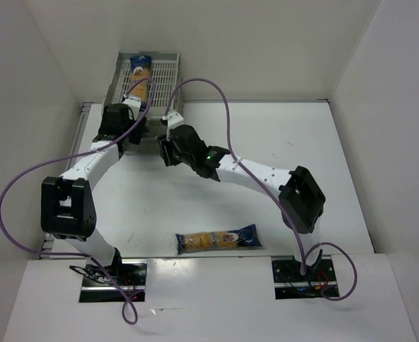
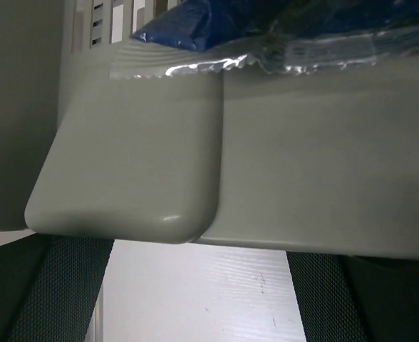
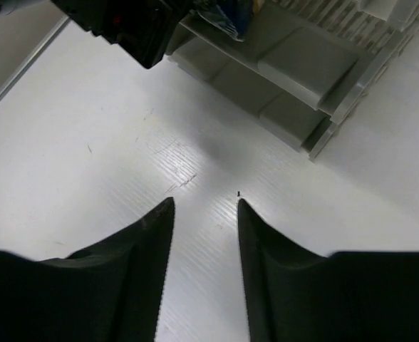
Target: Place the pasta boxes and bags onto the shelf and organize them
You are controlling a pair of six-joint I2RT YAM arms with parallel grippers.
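Note:
The grey shelf (image 1: 169, 71) stands at the back left. One pasta packet (image 1: 140, 75) lies lengthwise in its top tier. Another packet's dark blue end (image 2: 216, 28) and clear seal overhang the front wall (image 2: 302, 164) of the tier below. My left gripper (image 1: 135, 108) is right at that front wall, below the packet's end. It is open and empty (image 2: 195, 285), with its fingers (image 2: 45, 299) wide apart. My right gripper (image 1: 165, 148) hovers over the table in front of the shelf (image 3: 302, 71), open and empty (image 3: 206, 203). A third packet (image 1: 218, 240) lies flat on the table near the arm bases.
White walls close in the table on the left, back and right. The left gripper's black body (image 3: 124, 28) is close to the right gripper. Purple cables (image 1: 216, 92) loop over both arms and in front of the shelf.

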